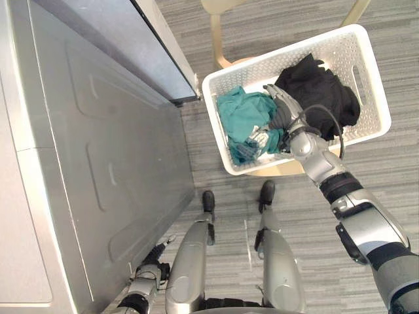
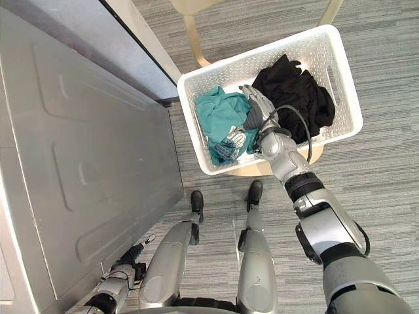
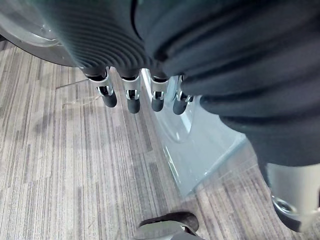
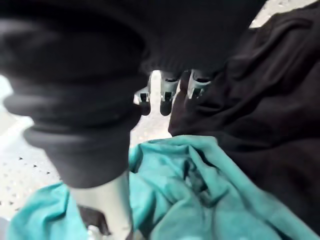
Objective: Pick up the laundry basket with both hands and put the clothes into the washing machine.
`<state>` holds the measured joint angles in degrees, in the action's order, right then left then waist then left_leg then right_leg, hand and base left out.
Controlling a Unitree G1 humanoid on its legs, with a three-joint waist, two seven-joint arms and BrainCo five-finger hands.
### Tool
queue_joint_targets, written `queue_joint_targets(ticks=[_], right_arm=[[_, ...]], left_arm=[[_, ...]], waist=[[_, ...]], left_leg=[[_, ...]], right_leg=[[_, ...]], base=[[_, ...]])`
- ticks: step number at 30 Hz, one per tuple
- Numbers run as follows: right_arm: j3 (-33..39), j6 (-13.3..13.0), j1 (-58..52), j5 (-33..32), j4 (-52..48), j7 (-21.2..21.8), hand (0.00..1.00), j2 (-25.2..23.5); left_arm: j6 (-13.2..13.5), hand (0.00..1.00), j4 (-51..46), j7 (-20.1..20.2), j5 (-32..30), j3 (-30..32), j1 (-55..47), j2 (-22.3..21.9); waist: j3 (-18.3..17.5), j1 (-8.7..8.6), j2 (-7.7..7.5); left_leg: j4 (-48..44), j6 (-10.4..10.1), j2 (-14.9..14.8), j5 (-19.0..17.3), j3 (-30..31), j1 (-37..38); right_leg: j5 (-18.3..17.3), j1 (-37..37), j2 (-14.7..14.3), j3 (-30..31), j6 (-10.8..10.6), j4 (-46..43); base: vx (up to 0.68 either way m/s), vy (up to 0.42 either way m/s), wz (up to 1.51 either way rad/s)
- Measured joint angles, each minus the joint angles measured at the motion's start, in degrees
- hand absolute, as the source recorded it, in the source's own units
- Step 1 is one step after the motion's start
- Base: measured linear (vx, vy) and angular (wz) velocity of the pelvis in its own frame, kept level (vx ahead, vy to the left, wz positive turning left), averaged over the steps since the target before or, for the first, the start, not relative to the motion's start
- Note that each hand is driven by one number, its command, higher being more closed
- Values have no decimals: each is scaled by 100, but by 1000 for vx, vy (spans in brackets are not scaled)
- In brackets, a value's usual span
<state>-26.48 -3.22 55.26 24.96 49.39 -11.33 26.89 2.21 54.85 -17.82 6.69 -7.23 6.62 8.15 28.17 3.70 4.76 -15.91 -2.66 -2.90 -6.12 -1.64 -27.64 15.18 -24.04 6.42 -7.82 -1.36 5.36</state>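
**Operator:** How far along am I?

**Spotter:** Early, by my reading. The laundry basket (image 1: 340,49) sits at two o'clock on a pale wooden chair (image 1: 217,39) and is not lifted. Both clothes are inside it: a teal garment (image 1: 242,114) on the side nearer the machine and a black garment (image 1: 321,91) on the far side. Nothing has reached the washing machine (image 1: 98,163), which takes up nine o'clock.

**Operator:** And my hands?

**Spotter:** Your right hand (image 1: 283,108) is down in the basket, on the seam between the two garments. Its fingers are fairly straight and close together, gripping nothing I can see. Your left hand (image 1: 152,258) hangs at seven o'clock beside the machine's wall, fingers relaxed and empty. What's left, I judge, is both hands on the rim, the lift, the carry and the emptying.

**Operator:** What am I handling?

**Spotter:** The basket is rigid white plastic, rectangular, its walls pierced with small holes and a slot handle in the end wall. The clothes are soft and crumpled; the teal one is thin and creased, the black one bulkier and matte. The machine is smooth grey sheet metal with shallow pressed panels.
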Motion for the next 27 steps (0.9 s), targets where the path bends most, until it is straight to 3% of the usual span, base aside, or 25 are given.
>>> queue_joint_targets(ticks=[5, 11, 12, 19, 27], right_arm=[[-157, -44, 174, 88, 460, 135, 0, 62], [-287, -53, 184, 672, 612, 147, 0, 75], [-297, -58, 176, 807, 631, 148, 100, 71], [-408, -82, 268, 1395, 642, -5, 100, 52], [-477, 44, 238, 1384, 777, -43, 100, -65]], left_arm=[[64, 0, 23, 5, 4, -125, 231, 14], [84, 0, 43, 5, 50, -162, 356, 14], [87, 0, 42, 5, 51, -163, 364, 13], [73, 0, 50, 4, 158, -170, 467, -2], [43, 0, 14, -9, 183, -167, 582, -67]], waist=[[15, 36, 29], [15, 44, 29], [15, 48, 29], [15, 56, 30], [13, 181, 31]], left_leg=[[-8, 15, 55, 96, 153, -220], [-5, -6, 73, 119, 288, -278], [4, -12, 72, 123, 307, -284], [155, -75, 54, 208, 334, -288], [184, -120, 8, 324, 384, -196]], right_leg=[[69, -133, 35, -151, 4, 2], [70, -137, 38, -214, 4, -4], [70, -139, 33, -228, 4, -4], [71, -196, 14, -242, 2, -4], [71, -114, -34, -261, 2, 4]], base=[[-20, -2, 15], [-5, -8, 8], [1, -21, 5], [1, -8, 1], [-5, -13, 2]])
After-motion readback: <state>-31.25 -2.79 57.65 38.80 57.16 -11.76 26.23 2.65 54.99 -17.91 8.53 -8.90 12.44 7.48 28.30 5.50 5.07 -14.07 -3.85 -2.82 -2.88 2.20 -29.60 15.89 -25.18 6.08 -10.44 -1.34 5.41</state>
